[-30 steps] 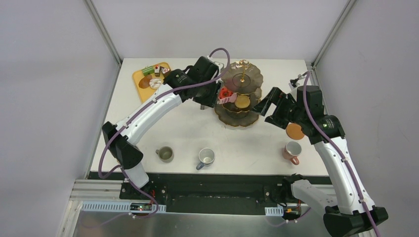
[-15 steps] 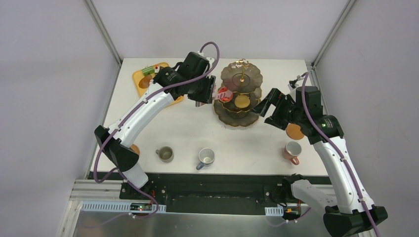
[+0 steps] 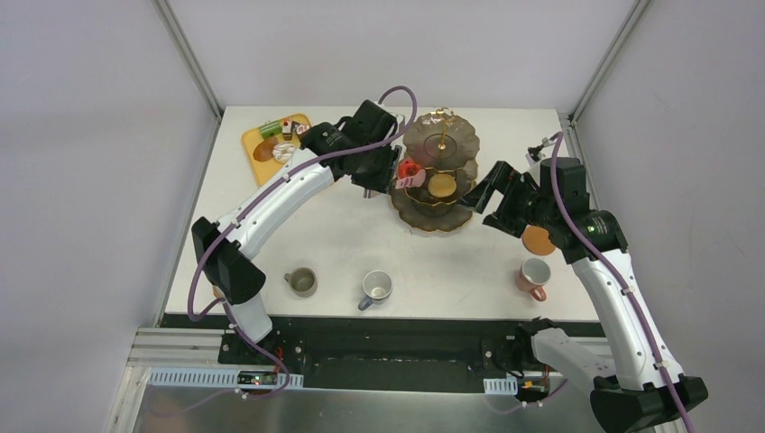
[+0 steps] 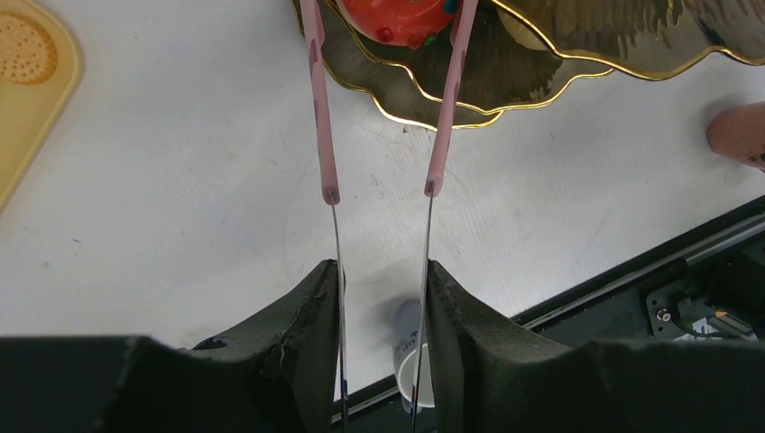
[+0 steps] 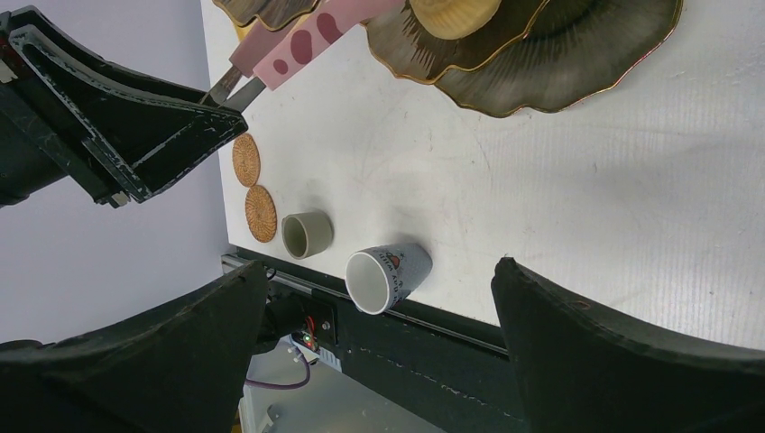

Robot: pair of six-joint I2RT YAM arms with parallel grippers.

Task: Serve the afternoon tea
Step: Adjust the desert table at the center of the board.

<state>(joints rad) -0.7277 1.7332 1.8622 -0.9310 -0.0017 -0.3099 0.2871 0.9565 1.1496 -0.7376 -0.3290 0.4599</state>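
Looks like the loading-the-stand step, nowhere near done. Got the pink-tipped tongs [image 4: 320, 135] held in the left gripper [image 4: 382, 289], squeezed partway shut on the thin metal arms, with a red doughnut [image 4: 406, 13] pinched at the tips right at the middle tier of the dark gold-rimmed stand [image 4: 424, 104]. Can't tell whether touching the plate or just above it. Next up, probably: ease down onto the tier, loosen the squeeze a little, then back the tongs out without dragging the doughnut over the rim. As for the right gripper [image 3: 492, 192]: spread wide, holding nothing, parked just beside the stand's right side. Contents check: just a tan round pastry [image 3: 442, 185] on the middle tier besides the doughnut, nothing spotted on the top tier. Over on the yellow-orange tray [image 3: 253, 149], far left: a few sweets [image 3: 271, 129] yet to move. Along the near edge: olive mug [image 3: 302, 281], grey-blue mug [image 3: 376, 287], pink mug [image 3: 535, 273], seemingly empty, none sitting on a coaster [image 3: 539, 240].
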